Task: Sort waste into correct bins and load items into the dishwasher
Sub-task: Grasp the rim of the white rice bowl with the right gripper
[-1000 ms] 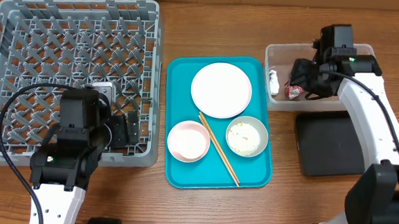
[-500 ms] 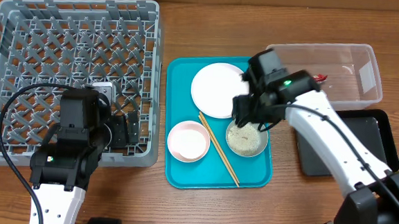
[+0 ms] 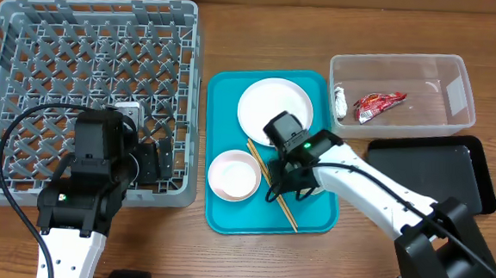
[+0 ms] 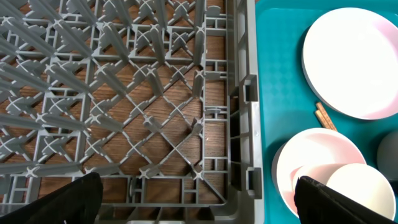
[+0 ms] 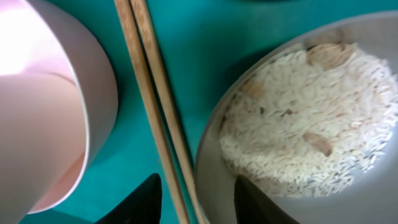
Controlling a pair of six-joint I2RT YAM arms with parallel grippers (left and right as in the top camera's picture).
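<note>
Straddling both the chopsticks (image 5: 149, 93) and the near rim of the grey-green bowl (image 5: 357, 202), the right gripper (image 5: 198, 202) is held low over the teal tray (image 3: 217, 216) with its fingers part-way apart. Nothing is seen pinched between them, and which of the two things is meant cannot be told. The chopsticks are laid side by side, flat on the tray, in the gap between the pink bowl (image 5: 56, 112) and the grey-green one, in which a layer of rice (image 5: 292, 118) is held.

The sticks are judged light, stiff and smooth. As a loose pair on a hard tray they are likely to be rolled apart or scissored if caught near one end. They are best taken together across their width near the middle, with the fingertips brought right down to the tray. The bowl is judged rigid and thin-rimmed. It is best gripped over that rim and kept level, since loose grains are easily spilled. The rim lies just beside the sticks, so a closing finger could be caught on it.

The left gripper (image 4: 199, 202) is held spread wide and empty over the corner of the grey rack (image 4: 245, 93) nearest the tray. The wrapper (image 3: 378, 104) and tissue (image 3: 340, 100) are lying in the clear tub (image 3: 400, 57).
</note>
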